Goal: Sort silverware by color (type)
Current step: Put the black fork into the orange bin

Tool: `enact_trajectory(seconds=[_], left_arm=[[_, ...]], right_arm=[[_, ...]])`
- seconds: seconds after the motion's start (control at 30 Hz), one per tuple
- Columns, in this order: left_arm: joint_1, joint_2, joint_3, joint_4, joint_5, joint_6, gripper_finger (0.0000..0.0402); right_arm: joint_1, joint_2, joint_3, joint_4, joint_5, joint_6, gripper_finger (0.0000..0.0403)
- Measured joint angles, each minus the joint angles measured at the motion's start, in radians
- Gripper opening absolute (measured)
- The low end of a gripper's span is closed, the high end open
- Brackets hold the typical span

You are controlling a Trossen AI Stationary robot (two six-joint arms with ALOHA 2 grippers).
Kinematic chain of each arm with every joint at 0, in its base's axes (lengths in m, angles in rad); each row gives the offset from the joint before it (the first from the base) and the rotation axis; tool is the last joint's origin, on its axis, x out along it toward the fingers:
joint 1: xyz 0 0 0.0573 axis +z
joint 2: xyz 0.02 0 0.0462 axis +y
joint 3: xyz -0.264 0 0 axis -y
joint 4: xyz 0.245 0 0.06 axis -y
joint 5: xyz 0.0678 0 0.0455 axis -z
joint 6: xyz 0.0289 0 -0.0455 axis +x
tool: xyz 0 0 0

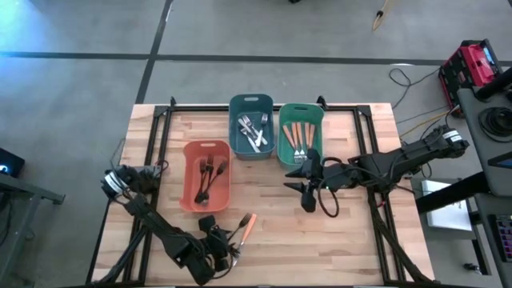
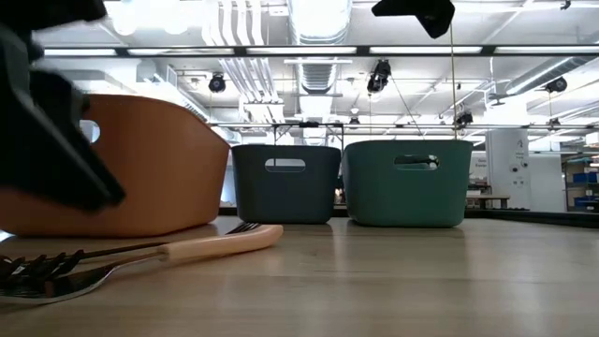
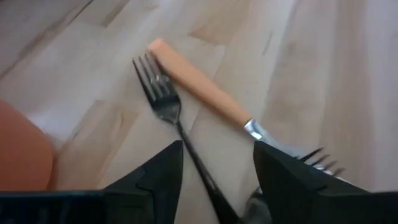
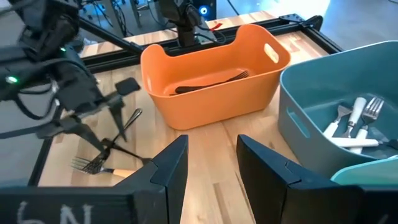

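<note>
Two dark bronze forks (image 3: pixel 166 102) and an orange-handled fork (image 3: pixel 202 90) lie on the table near its front edge, one dark fork's tines beside the orange handle's end. My left gripper (image 3: pixel 217 165) is open low over them. That dark fork's handle runs between its fingers, and the other dark fork's tines (image 3: pixel 320 160) lie beside one finger. I see no touch. In the high view this gripper (image 1: pixel 230 240) is near the front edge. My right gripper (image 1: pixel 304 188) hangs open above the table, near the green bin's near end, with nothing in it.
A salmon bin (image 1: pixel 206 174) holds dark forks, a blue bin (image 1: pixel 252 128) holds silver pieces and a green bin (image 1: pixel 300 134) holds orange-handled pieces. All three stand in the table's middle and far part. Bare wood lies at the front right.
</note>
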Motion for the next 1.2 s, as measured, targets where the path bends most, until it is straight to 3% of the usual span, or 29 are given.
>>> enact_trajectory(seconds=[0.23,0.53,1.2], left_arm=[[0.001,0.086,0.011,-0.002,-0.016,-0.066,0.0185],[0.002,0.100,0.015,-0.010,-0.050,-0.103,0.0179],[0.027,0.148,0.018,0.033,-0.069,-0.160,0.0070]], right_arm=[[0.024,0.000,0.000,0.003,0.000,0.001,0.0128],[0.028,0.002,0.000,0.014,0.000,0.001,0.0128],[0.028,0.003,-0.002,0.016,0.000,0.023,0.0127]])
